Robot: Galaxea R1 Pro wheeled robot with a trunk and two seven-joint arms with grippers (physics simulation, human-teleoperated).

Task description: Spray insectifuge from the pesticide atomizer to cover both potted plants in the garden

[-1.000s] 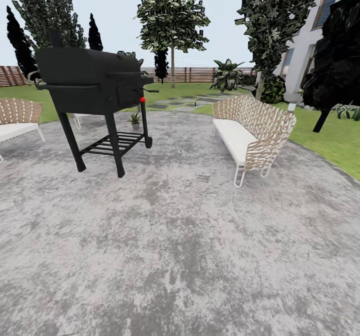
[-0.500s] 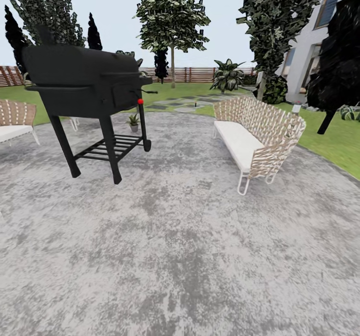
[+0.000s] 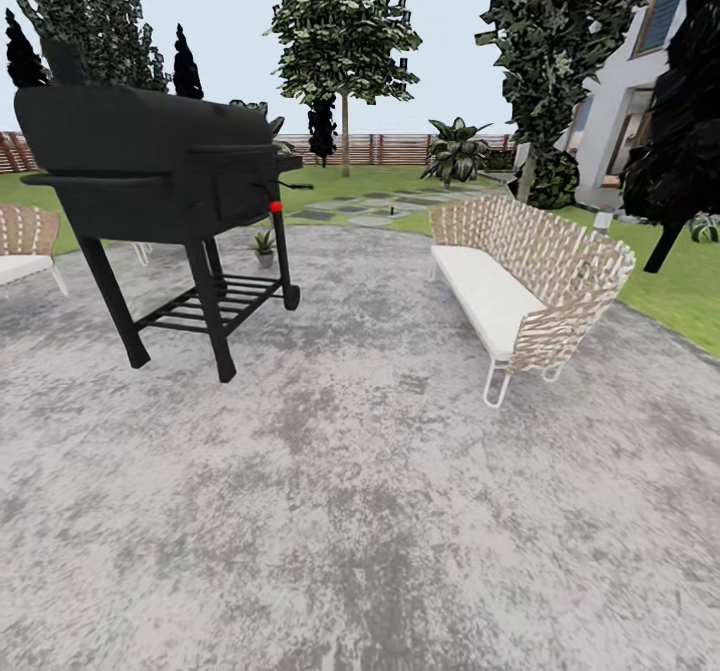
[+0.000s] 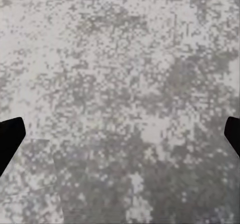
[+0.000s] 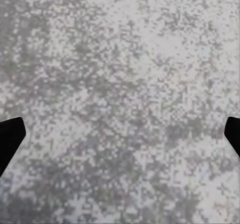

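Potted plant (image 3: 264,247) sits far ahead, past the black grill (image 3: 160,191), at the patio (image 3: 360,491) edge. We see our left gripper (image 4: 120,139) and right gripper (image 5: 120,139) spread wide, empty, over grey paving. No writing is legible.

Flat, even daylight is rendered throughout; no cast shadows or glare are seen on the patio (image 3: 380,511). Wide-angle stretching is noticed at the head view's edges. Both wrist views are coarsely pixelated.
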